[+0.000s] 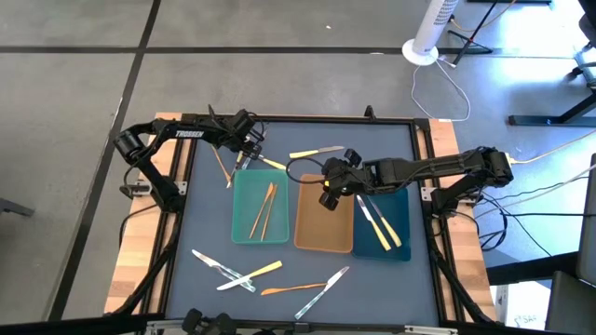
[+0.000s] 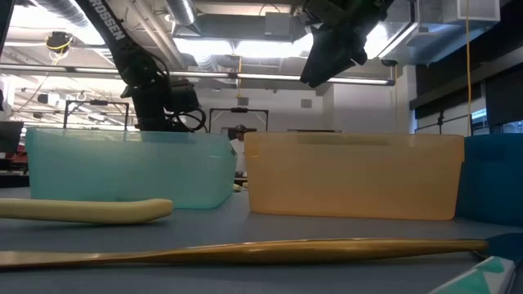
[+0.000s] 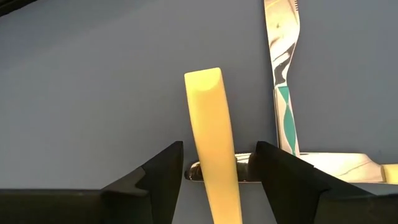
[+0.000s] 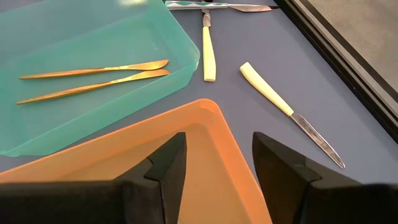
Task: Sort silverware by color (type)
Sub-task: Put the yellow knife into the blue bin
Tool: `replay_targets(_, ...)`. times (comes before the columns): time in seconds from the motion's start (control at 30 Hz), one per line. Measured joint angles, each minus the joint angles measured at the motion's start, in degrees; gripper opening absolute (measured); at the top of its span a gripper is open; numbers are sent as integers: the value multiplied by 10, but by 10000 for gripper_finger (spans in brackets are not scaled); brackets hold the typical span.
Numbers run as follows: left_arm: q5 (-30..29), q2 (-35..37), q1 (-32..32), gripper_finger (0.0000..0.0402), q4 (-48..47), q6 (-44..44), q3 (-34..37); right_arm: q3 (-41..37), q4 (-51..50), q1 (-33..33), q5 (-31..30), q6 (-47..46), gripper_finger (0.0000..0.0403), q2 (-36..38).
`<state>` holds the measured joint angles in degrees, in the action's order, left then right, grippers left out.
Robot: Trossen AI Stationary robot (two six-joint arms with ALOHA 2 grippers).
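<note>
My left gripper [image 1: 248, 154] is open at the teal tray's far edge. Its fingers stand on either side of a yellow-handled utensil [image 3: 208, 124] lying on the mat [image 1: 272, 163], with gaps showing on both sides. A silver utensil [image 3: 283, 62] lies beside it. My right gripper [image 1: 328, 194] is open and empty, hovering over the tan tray's [image 1: 321, 233] far left corner [image 4: 205, 112]. Two gold utensils [image 4: 93, 78] lie in the teal tray [image 1: 244, 228]. Yellow-handled ones [image 1: 382, 223] lie in the dark-blue tray [image 1: 400, 200]. Another yellow-handled knife [image 4: 283, 106] rests on the mat.
A gold utensil [image 1: 222, 166] lies left of the teal tray's far corner. Near the table's near edge lie several loose utensils: silver ones [image 1: 219, 265], a yellow-handled one [image 1: 261, 272], a gold one [image 1: 293, 289] and another silver one [image 1: 326, 284]. The three trays stand side by side mid-table.
</note>
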<state>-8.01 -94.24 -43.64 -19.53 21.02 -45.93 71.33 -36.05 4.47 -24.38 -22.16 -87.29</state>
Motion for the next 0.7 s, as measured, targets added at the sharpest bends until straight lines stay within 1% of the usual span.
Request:
replay_targets(0.13, 0, 0, 0, 184, 0, 12, 0, 0, 0, 0, 0, 0, 172, 0)
replay_targets(0.47, 0, 0, 0, 120, 0, 15, 0, 0, 0, 0, 0, 0, 172, 0)
replay_targets(0.7, 0, 0, 0, 85, 0, 16, 0, 0, 0, 0, 0, 0, 172, 0)
